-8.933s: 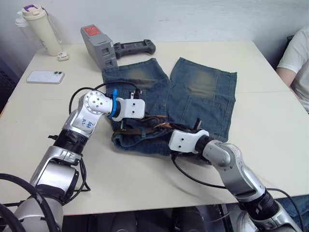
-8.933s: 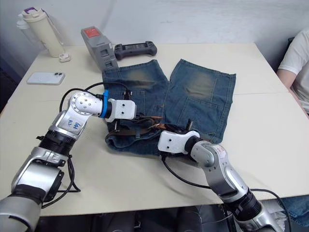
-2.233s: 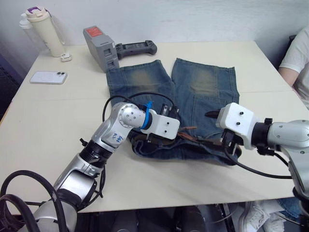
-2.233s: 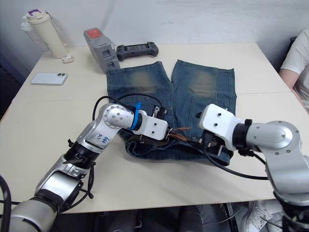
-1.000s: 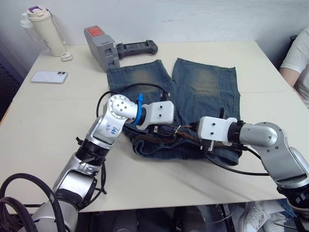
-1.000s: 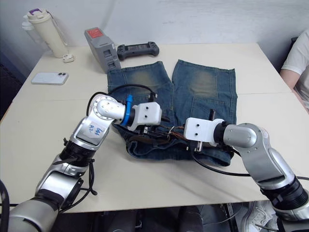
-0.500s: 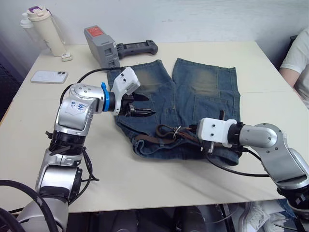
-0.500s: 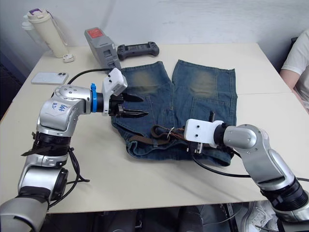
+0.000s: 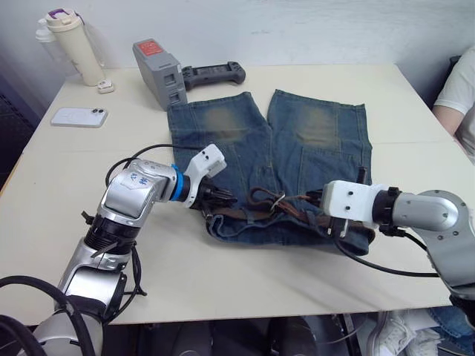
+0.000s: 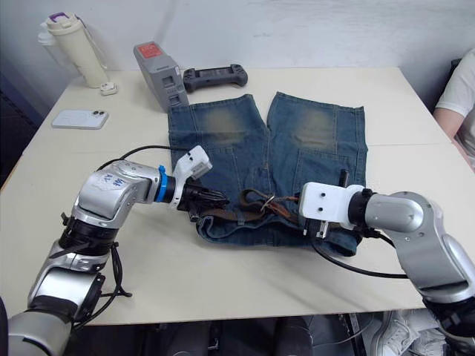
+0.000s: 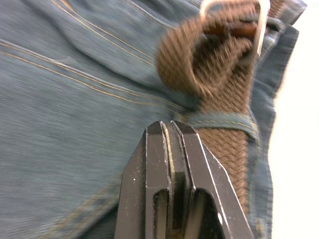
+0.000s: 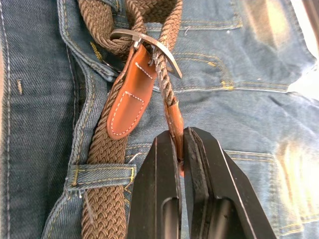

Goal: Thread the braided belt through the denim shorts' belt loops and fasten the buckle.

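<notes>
Right wrist view: right claw (image 12: 180,144) pinching braided belt (image 12: 101,149) tip, just beyond buckle (image 12: 147,42).

Brown woven braided belt (image 12: 102,144) with tan leather tab, silvery buckle (image 12: 147,44), on faded blue denim shorts (image 9: 312,133).

My left tool (image 10: 217,199) is shut beside the braided belt (image 10: 249,206) and my right tool holds it along the denim shorts (image 10: 267,159) waistband, on the counter (image 10: 415,96).
</notes>
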{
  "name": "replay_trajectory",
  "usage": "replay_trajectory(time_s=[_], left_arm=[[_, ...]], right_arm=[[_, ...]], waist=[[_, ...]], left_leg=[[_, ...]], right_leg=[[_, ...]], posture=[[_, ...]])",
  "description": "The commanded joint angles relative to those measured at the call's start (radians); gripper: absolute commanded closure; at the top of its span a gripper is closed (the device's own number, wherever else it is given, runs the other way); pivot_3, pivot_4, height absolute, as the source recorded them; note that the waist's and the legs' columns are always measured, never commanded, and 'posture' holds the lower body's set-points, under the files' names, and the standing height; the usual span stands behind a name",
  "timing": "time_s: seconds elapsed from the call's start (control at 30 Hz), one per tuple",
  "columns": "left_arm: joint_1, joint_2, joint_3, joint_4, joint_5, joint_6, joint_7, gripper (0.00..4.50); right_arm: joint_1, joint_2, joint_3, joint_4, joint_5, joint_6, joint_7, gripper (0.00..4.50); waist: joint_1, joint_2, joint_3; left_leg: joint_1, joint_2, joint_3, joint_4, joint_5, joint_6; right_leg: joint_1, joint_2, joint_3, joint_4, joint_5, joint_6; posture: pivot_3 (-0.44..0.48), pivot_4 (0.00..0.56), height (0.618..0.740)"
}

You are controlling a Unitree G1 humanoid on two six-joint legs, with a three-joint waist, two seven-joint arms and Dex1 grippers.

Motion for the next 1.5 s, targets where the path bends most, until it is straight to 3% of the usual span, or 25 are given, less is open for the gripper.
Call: replay_trajectory(time_s=[0.03,0.33,0.5,0.67,0.97,1.23,1.5], left_arm=[[0.006,0.042,-0.048,-0.068,-0.042,0.01,-0.035,4.47],[0.095,0.179,-0.29,-0.059,0.096,-0.197,-0.044,4.47],[0.116,0.213,-0.354,-0.071,0.154,-0.265,-0.047,4.47],[0.123,0.272,-0.419,0.004,0.282,-0.389,-0.046,4.47],[0.121,0.323,-0.431,0.114,0.425,-0.551,-0.077,4.47],[0.134,0.348,-0.398,0.13,0.422,-0.579,-0.117,4.47],[0.157,0.398,-0.36,0.169,0.42,-0.641,-0.147,4.47]], right_arm=[[0.029,-0.033,-0.081,-0.043,0.027,0.007,0.012,4.5],[0.057,-0.045,-0.105,-0.077,0.06,0.022,0.013,4.5],[0.112,-0.068,-0.122,-0.071,0.044,-0.026,0.018,4.5],[0.258,-0.087,-0.217,0.0,-0.012,-0.235,0.007,4.5],[0.391,-0.075,-0.334,0.198,-0.114,-0.617,-0.086,4.5],[0.451,-0.097,-0.413,0.342,-0.102,-0.753,-0.077,4.5],[0.495,-0.091,-0.433,0.351,-0.051,-0.773,-0.053,4.5]], waist=[[-0.001,0.0,0.0],[0.0,0.0,0.0],[-0.002,0.001,-0.002],[-0.001,0.002,-0.006],[-0.019,0.002,-0.02],[-0.026,0.007,-0.025],[-0.034,0.007,-0.025]], left_leg=[[0.0,0.0,0.0,0.0,0.0,0.0],[0.002,0.0,0.001,-0.001,0.0,0.0],[0.007,0.0,0.001,-0.002,0.0,0.0],[0.009,0.0,0.001,-0.002,-0.001,0.001],[0.023,0.002,0.003,-0.004,-0.002,-0.002],[0.026,0.004,0.002,0.0,-0.004,-0.005],[0.027,0.005,0.002,-0.001,-0.005,-0.006]], right_leg=[[0.0,0.0,0.0,0.0,0.0,0.0],[0.0,0.0,0.001,0.0,0.0,0.0],[0.006,0.0,0.001,-0.002,0.0,0.0],[0.009,0.0,0.0,-0.003,-0.001,-0.001],[0.017,0.001,0.002,-0.002,-0.005,-0.006],[0.015,0.001,0.003,0.01,-0.013,-0.011],[0.014,0.001,0.004,0.012,-0.015,-0.013]], posture=[[0.0,0.15,0.65],[0.0,0.15,0.65],[0.0,0.15,0.65],[0.0,0.15,0.65],[0.0,0.15,0.65],[0.0,0.15,0.65],[0.0,0.15,0.65]])
